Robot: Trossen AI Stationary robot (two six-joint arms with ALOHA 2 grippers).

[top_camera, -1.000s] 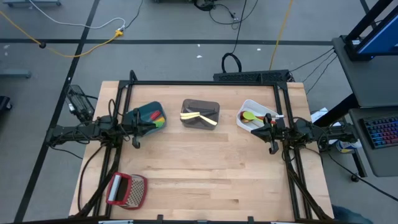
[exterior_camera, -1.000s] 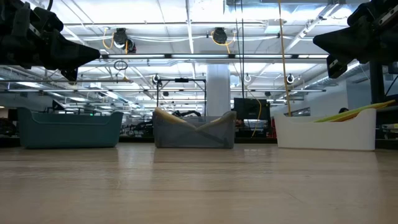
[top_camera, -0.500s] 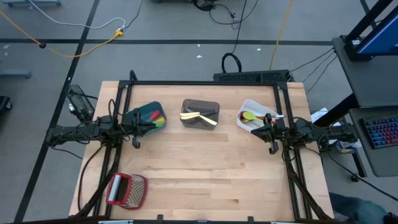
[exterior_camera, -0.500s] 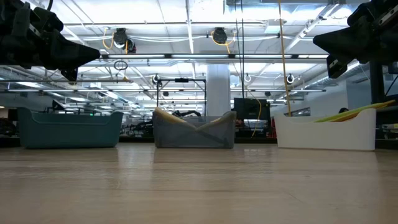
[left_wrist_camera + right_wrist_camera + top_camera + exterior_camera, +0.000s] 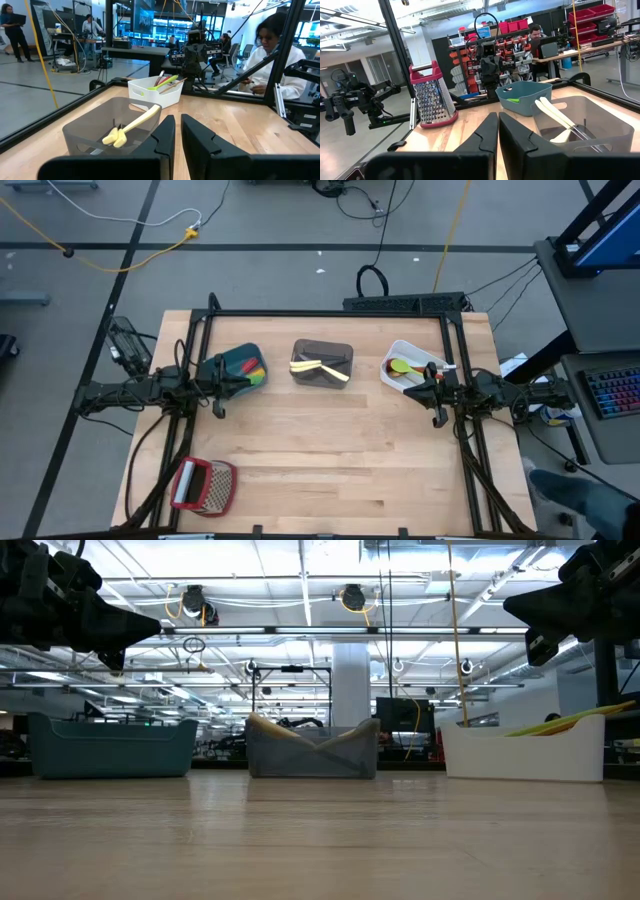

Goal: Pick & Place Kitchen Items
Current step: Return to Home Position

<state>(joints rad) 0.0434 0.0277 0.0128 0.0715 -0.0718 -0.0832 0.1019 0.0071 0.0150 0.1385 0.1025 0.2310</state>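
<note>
Left gripper [image 5: 178,122]: fingers pressed together, nothing between them. It hangs above the table, over the edge of the teal bin [image 5: 232,352]. Right gripper [image 5: 498,120]: likewise closed and empty, just beside the white bin [image 5: 408,345]. Both point inward toward the grey bin [image 5: 322,343] between them.

Task items: I see none loose on the table [image 5: 330,450]. Cream-handled knives [image 5: 320,367] lie in the grey bin. A green spoon [image 5: 402,365] lies with others in the white bin, and red and yellow utensils [image 5: 257,372] in the teal bin.

Risks, as I judge them:
- In the low view a yellow-green handle [image 5: 575,720] juts above the white bin's rim, below my right arm. A low sweep could catch it and tip the bin.
- My left arm overhangs the teal bin, so a drop there would strike its wall.
- A person [image 5: 580,498] shows beyond the table's corner on my right side, near that arm's reach.

Not verifiable:
- My left arm covers part of the teal bin, so I cannot count its contents.
- The low view shows little of the bins' contents beyond some handles.

The red-framed grater [image 5: 203,485] sits well apart from the bins.
</note>
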